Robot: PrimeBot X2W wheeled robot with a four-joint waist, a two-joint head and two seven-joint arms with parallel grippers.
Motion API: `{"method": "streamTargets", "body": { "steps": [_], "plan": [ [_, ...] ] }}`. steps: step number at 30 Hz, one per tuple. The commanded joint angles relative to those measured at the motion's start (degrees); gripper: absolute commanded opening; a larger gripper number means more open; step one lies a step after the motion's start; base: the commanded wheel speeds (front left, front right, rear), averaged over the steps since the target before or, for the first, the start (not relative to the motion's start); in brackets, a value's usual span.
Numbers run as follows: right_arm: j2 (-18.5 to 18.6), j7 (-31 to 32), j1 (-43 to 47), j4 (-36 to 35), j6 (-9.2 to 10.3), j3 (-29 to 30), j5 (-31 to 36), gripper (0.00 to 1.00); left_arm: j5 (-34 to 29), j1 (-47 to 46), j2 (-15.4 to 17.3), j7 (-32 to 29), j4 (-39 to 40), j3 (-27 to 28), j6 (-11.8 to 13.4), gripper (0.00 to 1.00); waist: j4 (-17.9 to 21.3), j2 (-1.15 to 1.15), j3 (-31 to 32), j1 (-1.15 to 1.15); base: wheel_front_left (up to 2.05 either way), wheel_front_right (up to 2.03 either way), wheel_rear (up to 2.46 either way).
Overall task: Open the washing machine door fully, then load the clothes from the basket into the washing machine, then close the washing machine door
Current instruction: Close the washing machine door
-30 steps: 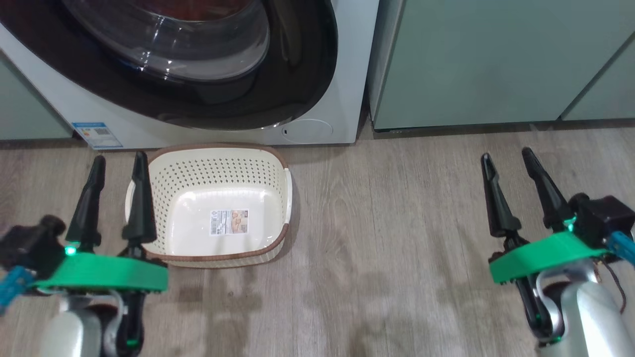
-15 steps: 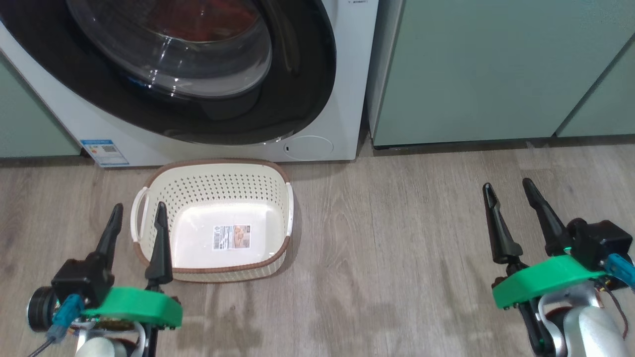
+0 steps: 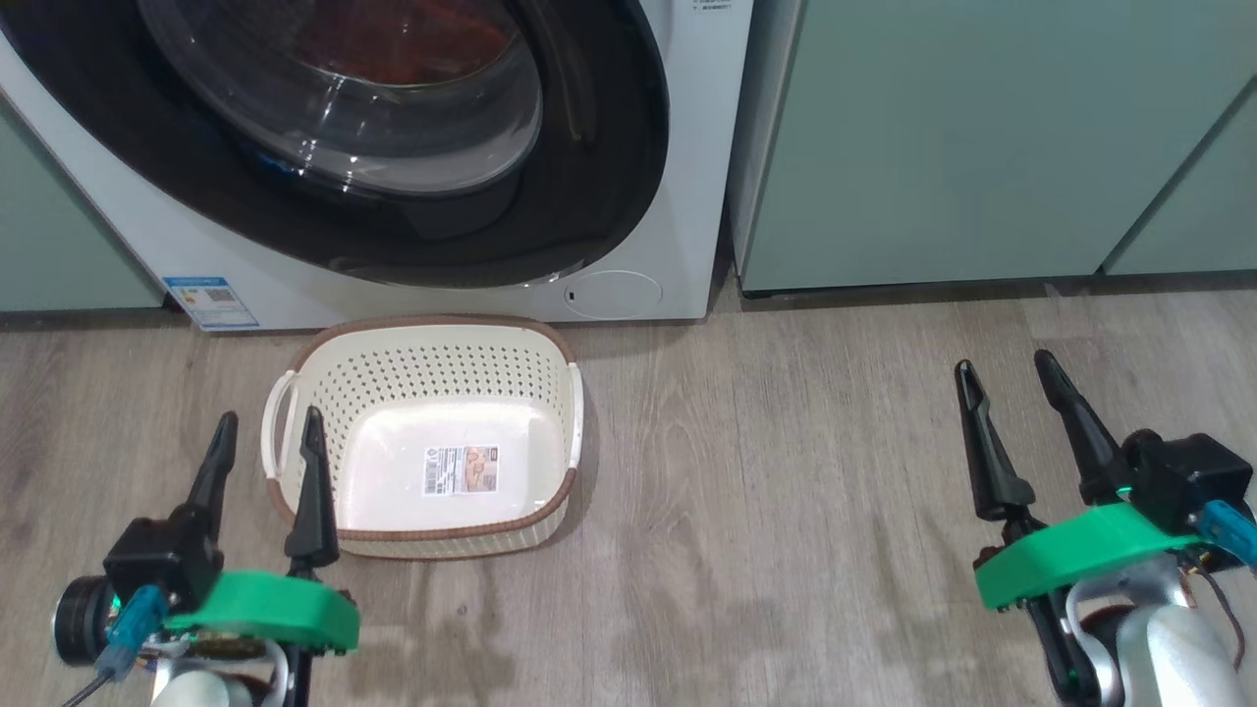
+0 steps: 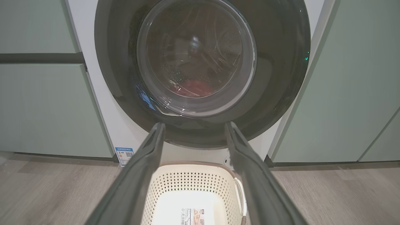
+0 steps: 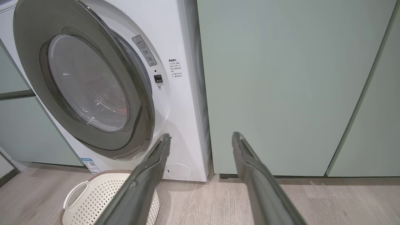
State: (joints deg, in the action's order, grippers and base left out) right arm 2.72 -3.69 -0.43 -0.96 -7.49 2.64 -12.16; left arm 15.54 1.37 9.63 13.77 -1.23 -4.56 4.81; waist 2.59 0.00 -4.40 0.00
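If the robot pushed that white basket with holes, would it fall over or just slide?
Probably light: the basket is empty, thin-looking plastic full of holes. It would likely slide easily on the smooth floor. Being wide and low, it seems unlikely to tip.

The cream perforated plastic basket with brown braided rim sits empty on the floor, just before the big white front-loading washer. Red fabric shows behind its black-rimmed glass door.
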Motion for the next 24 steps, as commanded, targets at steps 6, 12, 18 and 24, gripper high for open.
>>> {"method": "streamTargets", "body": {
  "steps": [6,12,18,24],
  "plan": [
    [0.16,-0.42,-1.02,-1.86,0.00,-1.46,-0.16,1.00,-0.41,-1.72,1.03,0.80,1.75,1.99,0.82,1.00,0.06,0.00,-0.16,0.00,0.00,0.00,0.00],
    [0.16,-0.56,-1.47,-1.65,0.00,-1.31,-0.86,0.00,-0.54,-2.04,1.17,0.81,2.49,1.82,1.22,1.00,-0.38,0.00,-0.95,0.00,0.00,0.00,0.00],
    [0.16,-0.43,-4.65,-1.15,0.00,-2.05,-1.29,0.00,-0.70,-3.57,1.22,0.83,3.94,1.48,1.41,1.00,-2.64,0.00,-3.37,0.00,0.00,0.00,0.00],
    [0.29,0.90,-13.37,2.16,0.00,-8.33,-1.24,0.00,-0.74,-6.32,0.56,0.95,5.12,0.66,1.22,1.00,-7.38,0.00,-7.27,0.00,0.00,0.00,0.00]
  ]
}}
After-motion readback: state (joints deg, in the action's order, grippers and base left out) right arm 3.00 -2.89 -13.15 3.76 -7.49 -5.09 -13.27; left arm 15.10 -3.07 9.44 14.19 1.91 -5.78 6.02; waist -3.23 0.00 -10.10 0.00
